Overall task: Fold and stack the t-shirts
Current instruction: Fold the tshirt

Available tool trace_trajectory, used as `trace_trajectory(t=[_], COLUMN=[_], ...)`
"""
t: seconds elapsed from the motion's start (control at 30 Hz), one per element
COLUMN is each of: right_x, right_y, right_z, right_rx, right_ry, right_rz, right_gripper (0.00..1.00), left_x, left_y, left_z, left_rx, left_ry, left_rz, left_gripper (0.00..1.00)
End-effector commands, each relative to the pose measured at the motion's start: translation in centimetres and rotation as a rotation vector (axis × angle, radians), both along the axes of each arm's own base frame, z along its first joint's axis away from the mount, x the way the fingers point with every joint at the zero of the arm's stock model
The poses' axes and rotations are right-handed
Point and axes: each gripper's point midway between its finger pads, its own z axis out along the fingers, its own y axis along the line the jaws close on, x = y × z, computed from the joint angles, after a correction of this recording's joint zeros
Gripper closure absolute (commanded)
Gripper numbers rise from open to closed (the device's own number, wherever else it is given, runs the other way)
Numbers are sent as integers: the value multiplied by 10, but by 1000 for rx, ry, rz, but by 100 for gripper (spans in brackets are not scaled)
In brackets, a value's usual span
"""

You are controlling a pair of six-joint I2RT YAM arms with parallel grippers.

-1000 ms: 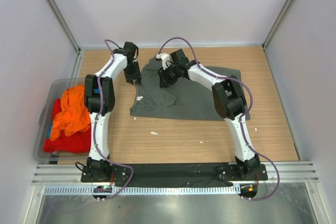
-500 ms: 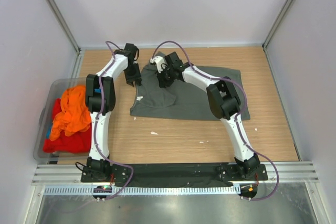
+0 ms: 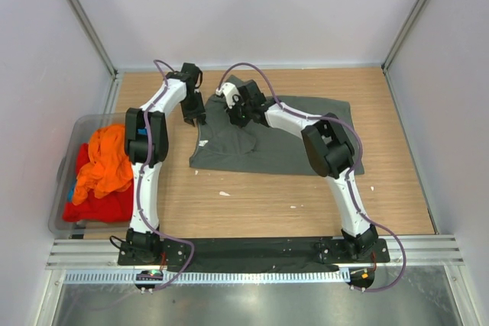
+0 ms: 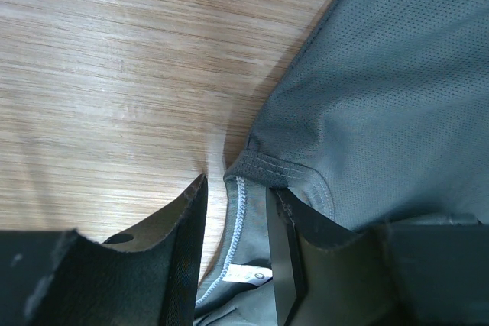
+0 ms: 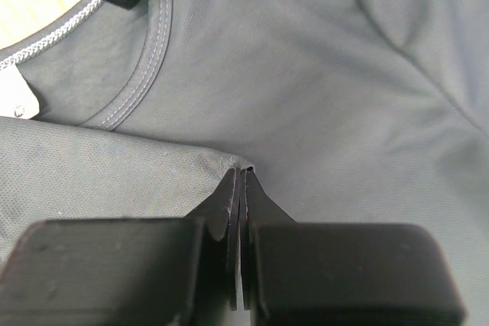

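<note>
A dark grey-green t-shirt (image 3: 294,141) lies spread on the wooden table, its left part rumpled. My left gripper (image 3: 197,117) is low at the shirt's collar. In the left wrist view its jaws (image 4: 237,188) stand open, with the stitched collar edge (image 4: 243,202) and a white label between the fingers. My right gripper (image 3: 234,111) is just to the right of it, shut on a thin raised fold (image 5: 241,166) of the same shirt (image 5: 328,74) below the neckline. Orange (image 3: 103,159) and red (image 3: 95,205) t-shirts sit bunched in the bin.
A translucent grey plastic bin (image 3: 64,164) stands at the table's left edge, beside the left arm. White walls with metal corner posts close in the table on three sides. A small white scrap (image 3: 223,193) lies on the wood in front of the shirt.
My right gripper has slid left along the shirt toward the collar and closed on a fold of cloth. The left gripper has stayed at the collar.
</note>
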Motion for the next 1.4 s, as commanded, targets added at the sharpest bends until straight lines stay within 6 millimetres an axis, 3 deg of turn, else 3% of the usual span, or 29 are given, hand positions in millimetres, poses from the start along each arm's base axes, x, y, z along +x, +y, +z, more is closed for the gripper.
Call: trace_trajectory(t=[0.0,0.4,0.7,0.8,0.9,0.93,1.1,1.13,1.17,1.2,1.3,1.33,1.37], right_x=[12,2,3,11,20,25,38,47,48,57,59,70,72], right_y=[14,29,27,21,9,1,-41,-64,-69,-97,-129,-154,-165], right_z=[70,78,69,76,96,103,139,140,142,141,136,138,136], right_rx=[69,32,4,15,34,30,127,129,159,170,223,238,249], right_ry=[-203,-300,-319,-337,-348,-350,-288,-255,-209,-142,11,31,60], right_rz=[20,85,61,-17,-114,-160,-331,-380,-379,-450,-514,-554,-561], right_gripper=[99,99,99,88,69,61,52,51,50,49,48,49,49], left_x=[5,4,2,2,10,14,45,51,57,68,88,91,95], left_y=[2,2,3,3,6,6,-9,-10,-11,-18,-26,-30,-32], left_z=[0,-2,1,9,32,40,93,100,101,100,99,85,82], left_rx=[1,1,5,0,10,4,-91,-101,-106,-142,-200,-224,-228], left_ry=[-1,5,9,-1,-43,-60,-229,-262,-286,-321,-371,-351,-358], left_rz=[25,29,29,34,48,52,17,9,-2,-21,-55,-69,-90], left_gripper=[62,62,62,61,57,55,45,44,42,42,41,42,41])
